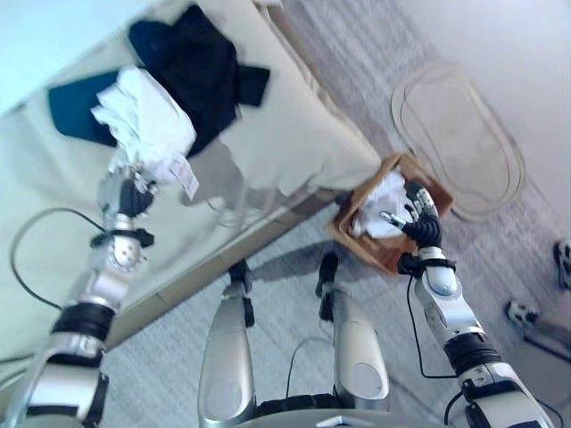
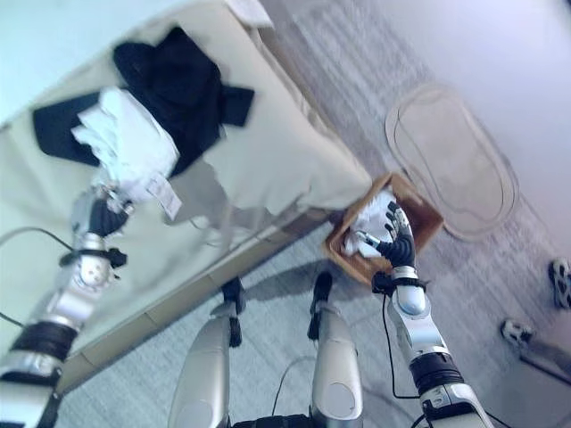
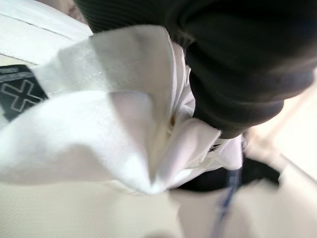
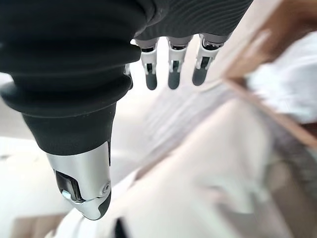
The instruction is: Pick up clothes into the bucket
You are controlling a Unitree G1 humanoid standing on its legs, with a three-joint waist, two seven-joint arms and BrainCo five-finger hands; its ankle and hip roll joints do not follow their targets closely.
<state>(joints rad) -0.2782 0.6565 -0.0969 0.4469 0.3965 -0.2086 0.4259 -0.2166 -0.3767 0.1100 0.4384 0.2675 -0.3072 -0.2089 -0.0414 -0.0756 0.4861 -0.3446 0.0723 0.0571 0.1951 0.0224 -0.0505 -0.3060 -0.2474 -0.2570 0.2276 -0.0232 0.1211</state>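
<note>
One white garment (image 1: 143,120) lifted, two dark garments (image 1: 201,67) on the bed (image 1: 294,134), one brown basket (image 1: 428,192), one oval rug (image 1: 459,143)

A beige-covered bed (image 1: 294,134) stands on grey carpet (image 1: 357,53) near an oval rug (image 1: 459,138).

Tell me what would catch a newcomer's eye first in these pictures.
Probably the bunched white garment lifted off the bed by the left hand, with a dark garment lying just behind it. Next, the brown basket on the floor at the bed's corner, white cloth already inside, the right hand open beside it.
</note>
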